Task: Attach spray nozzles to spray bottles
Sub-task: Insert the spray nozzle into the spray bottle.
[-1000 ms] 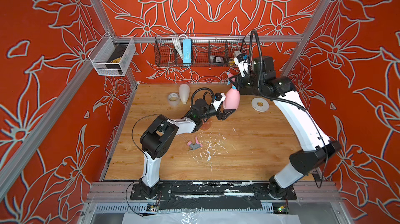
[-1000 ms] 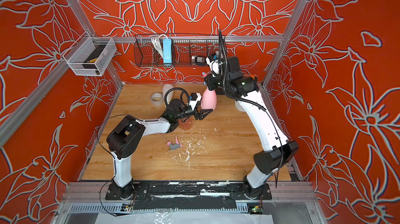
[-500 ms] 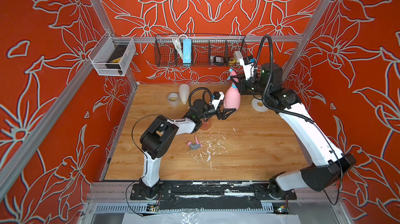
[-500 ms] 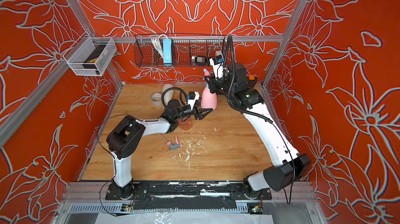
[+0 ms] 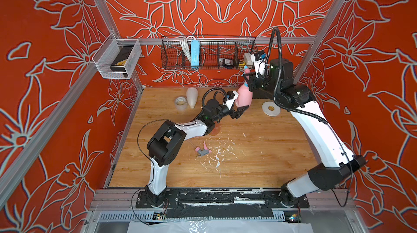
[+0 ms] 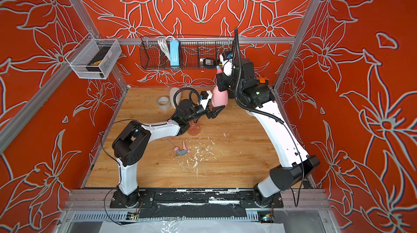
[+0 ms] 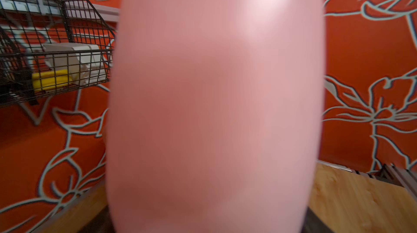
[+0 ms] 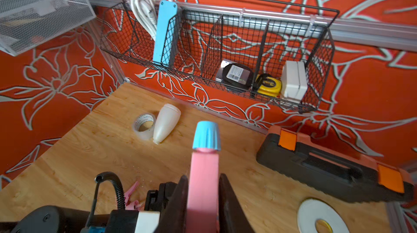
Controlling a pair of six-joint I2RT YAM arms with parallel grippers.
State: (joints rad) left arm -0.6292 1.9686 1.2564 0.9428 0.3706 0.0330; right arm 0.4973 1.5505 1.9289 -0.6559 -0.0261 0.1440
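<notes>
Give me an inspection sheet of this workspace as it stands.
Surface: wooden table, white flecks.
Job's things: pink bottle with blue-tipped nozzle atop; cream bottle lying; grey nozzle loose; orange bottle partly under left arm.
Clutter: clear tape roll, white tape roll, black case.
Grippers: right claw shut on blue-tipped nozzle; left claw around pink bottle's base, grip unclear.
Cables: black hoses loop on both arms.
Surroundings: wire basket, mesh tray, red walls.

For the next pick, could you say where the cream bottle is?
In both top views, the cream bottle lies back-left, beside the clear tape roll.
</notes>
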